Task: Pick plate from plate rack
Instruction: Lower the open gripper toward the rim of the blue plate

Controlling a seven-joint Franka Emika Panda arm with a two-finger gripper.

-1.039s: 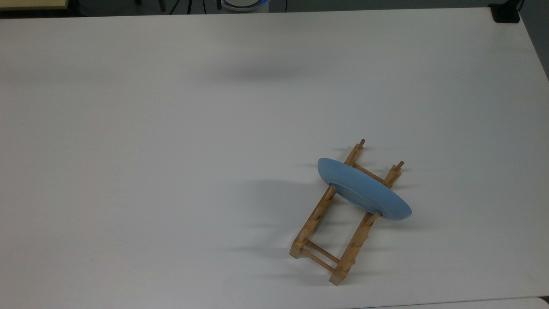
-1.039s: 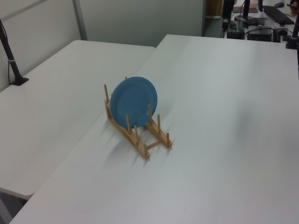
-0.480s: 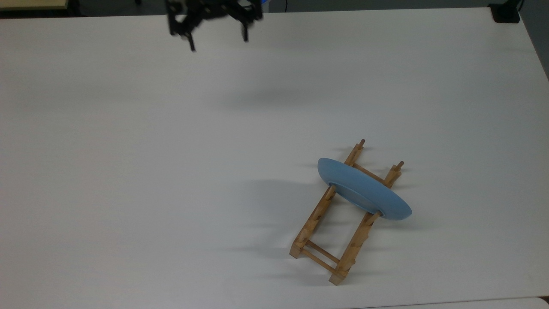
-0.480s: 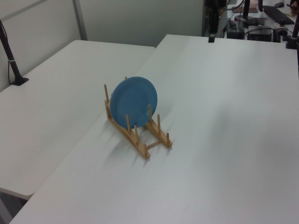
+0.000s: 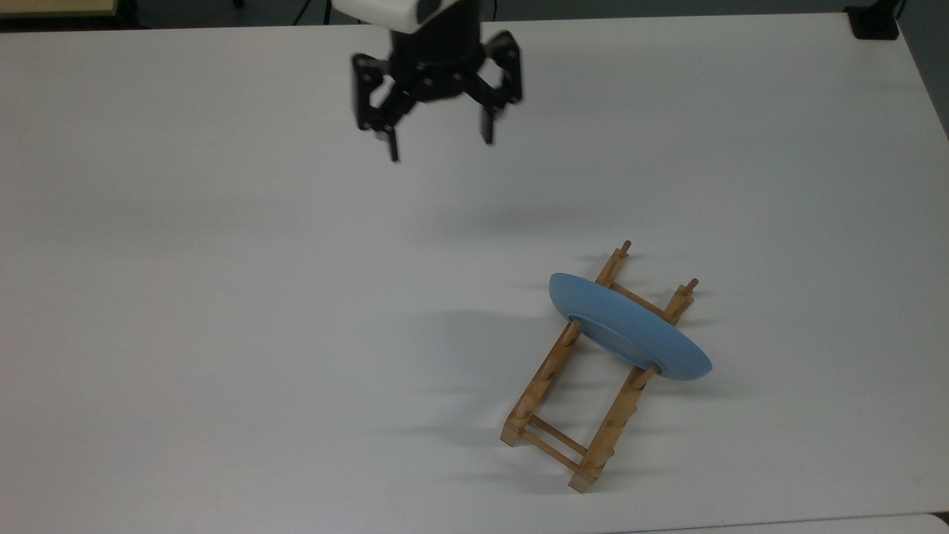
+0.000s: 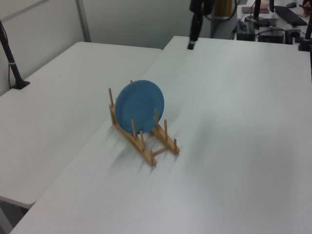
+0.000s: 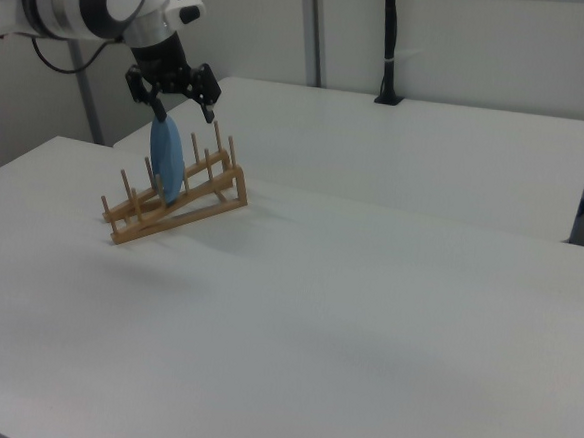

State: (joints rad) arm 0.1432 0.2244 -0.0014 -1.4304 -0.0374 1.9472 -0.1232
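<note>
Here the plate [image 5: 630,328] stands on edge across the plate rack [image 5: 586,393].

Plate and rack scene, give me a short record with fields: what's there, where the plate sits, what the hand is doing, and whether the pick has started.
surface: white table
plate rack: light wooden plate rack, lying diagonally toward the top view's lower right
plate: blue plate, standing on edge between the rack's pegs, near the rack's far end in the top view
hand: hand, fingers open, in the air above the table, apart from plate and rack
holding: nothing
pick status: not started; plate in rack
</note>
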